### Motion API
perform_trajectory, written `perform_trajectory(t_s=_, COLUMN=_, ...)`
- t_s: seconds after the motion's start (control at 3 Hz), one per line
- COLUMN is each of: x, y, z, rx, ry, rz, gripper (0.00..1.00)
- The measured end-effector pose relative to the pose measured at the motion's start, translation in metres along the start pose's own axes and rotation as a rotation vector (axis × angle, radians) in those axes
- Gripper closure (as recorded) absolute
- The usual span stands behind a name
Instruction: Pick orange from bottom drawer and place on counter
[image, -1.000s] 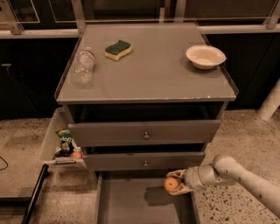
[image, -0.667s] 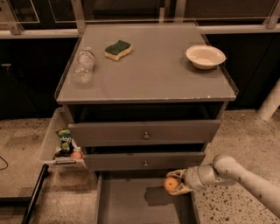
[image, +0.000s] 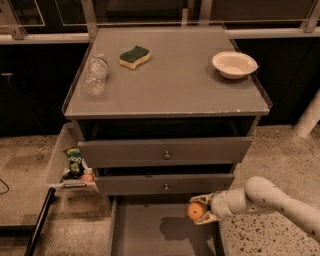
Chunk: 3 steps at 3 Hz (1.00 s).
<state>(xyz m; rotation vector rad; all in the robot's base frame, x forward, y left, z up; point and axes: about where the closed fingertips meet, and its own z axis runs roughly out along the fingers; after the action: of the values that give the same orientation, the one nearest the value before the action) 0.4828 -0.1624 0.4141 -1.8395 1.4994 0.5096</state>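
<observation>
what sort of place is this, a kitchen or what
Probably a kitchen-style test area: a counter with a sponge, water bottle and bowl over drawers. The gripper holds the orange above the open bottom drawer.

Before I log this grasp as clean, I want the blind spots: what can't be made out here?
Camera view:
- The tool, over the right side of the bottom drawer, is closed on the orange and hides the fruit's right side.
- The bottom drawer's front is cut off by the lower edge.
- The knobbed drawers are dark inside under the counter.
- The arm is cut off by the right edge.
</observation>
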Motion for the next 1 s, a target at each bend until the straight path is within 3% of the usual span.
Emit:
perform_trajectory(t_s=0.33, x=-0.050, y=-0.001, z=-0.038, rx=0.025, ry=0.059, rz=-0.107, gripper=1.00)
perform_trajectory(t_s=0.67, x=-0.096, y=-0.018, z=-0.085, rx=0.044, ry=0.080, rz=-0.187, gripper=1.00)
perform_trajectory(t_s=1.0, x=-0.141, y=-0.038, z=-0.134, rx=0.057, ry=0.060, rz=-0.242, gripper=1.00)
